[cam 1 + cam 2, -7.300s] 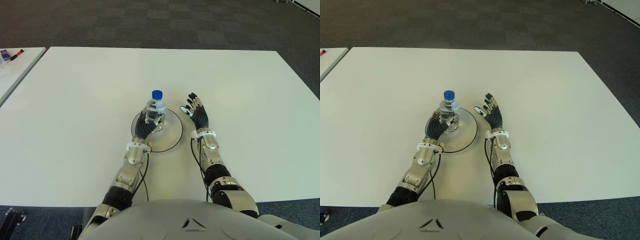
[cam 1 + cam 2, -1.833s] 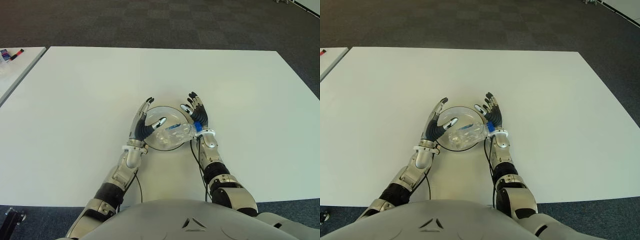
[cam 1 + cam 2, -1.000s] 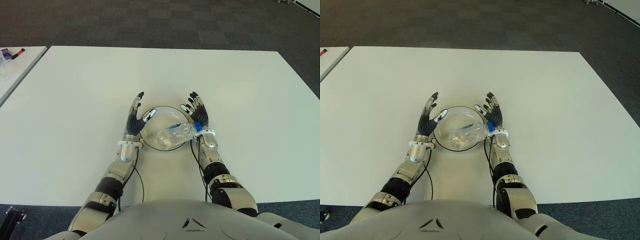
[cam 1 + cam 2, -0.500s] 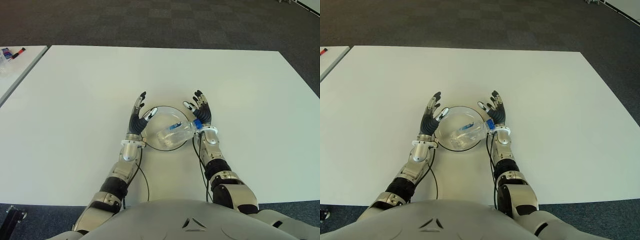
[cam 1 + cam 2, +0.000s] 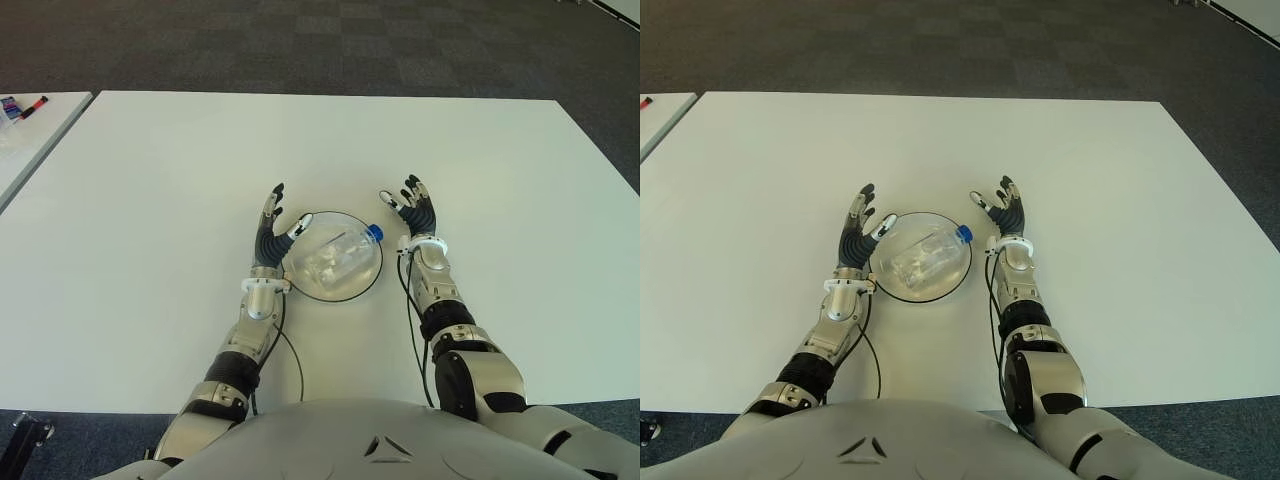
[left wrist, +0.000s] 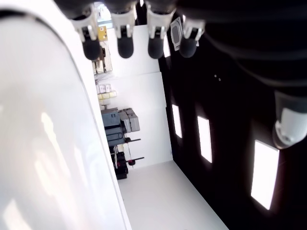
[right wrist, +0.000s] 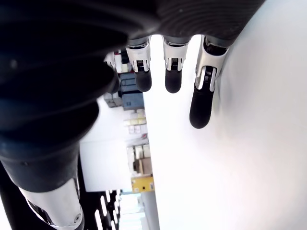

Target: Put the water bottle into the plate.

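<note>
One water bottle [image 5: 340,256] lies on its side in the single plate [image 5: 369,285] on the white table [image 5: 150,180], blue cap toward the right hand [image 5: 418,213], which has drawn away from the rim since a moment ago. Both hands are released, fingers spread; the left hand [image 5: 270,232] is beside the plate's left edge.

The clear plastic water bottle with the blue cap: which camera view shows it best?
The left eye view shows the clear plastic water bottle best: it lies on its side in the round plate, whole and unobstructed. The right eye view shows nearly the same. Neither wrist view shows it.
</note>
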You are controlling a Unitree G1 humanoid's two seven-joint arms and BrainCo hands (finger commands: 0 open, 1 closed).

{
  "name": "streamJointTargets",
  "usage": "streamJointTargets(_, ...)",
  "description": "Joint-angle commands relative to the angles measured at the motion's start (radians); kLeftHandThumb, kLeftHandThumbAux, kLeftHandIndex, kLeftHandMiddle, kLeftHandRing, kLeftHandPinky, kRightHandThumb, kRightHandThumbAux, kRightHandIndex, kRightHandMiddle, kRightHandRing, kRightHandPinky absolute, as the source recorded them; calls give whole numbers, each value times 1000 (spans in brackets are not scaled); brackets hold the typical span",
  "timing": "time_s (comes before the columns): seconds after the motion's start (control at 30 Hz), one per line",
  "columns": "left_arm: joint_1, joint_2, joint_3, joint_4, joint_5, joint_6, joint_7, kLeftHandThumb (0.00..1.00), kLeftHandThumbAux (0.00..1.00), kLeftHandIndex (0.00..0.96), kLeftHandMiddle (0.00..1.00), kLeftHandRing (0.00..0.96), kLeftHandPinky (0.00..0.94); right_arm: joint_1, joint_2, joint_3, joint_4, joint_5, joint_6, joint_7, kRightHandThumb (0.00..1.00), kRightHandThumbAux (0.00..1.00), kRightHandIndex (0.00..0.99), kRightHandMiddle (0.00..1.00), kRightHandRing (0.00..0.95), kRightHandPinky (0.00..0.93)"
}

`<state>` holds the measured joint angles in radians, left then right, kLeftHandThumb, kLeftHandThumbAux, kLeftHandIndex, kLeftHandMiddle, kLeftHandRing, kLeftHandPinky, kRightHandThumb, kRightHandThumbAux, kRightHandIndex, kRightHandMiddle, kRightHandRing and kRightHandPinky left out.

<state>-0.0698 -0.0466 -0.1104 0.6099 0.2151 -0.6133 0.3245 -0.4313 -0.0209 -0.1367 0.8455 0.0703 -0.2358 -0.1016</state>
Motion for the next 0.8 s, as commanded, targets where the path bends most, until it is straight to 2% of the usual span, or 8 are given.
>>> streamJointTargets(0.03, -8, -11, 11, 24, 9, 17, 20, 86, 531, 0, 0, 0, 8, -5, -4, -1, 5, -7, 48, -9, 60, 813, 83, 72, 70, 132)
streamJointTargets(0.37, -6, -24, 19, 17, 13, 23, 41, 44, 563, 0, 0, 0, 0, -9, -9, 5, -24, -9, 110, -8, 56, 834, 74, 65, 62, 124)
streamJointTargets(0.8, -4, -29, 19, 16, 8, 36, 43, 40, 578, 0, 0, 0, 16, 14, -10, 12, -61, -19, 146, -10, 57, 842, 67, 59, 56, 120)
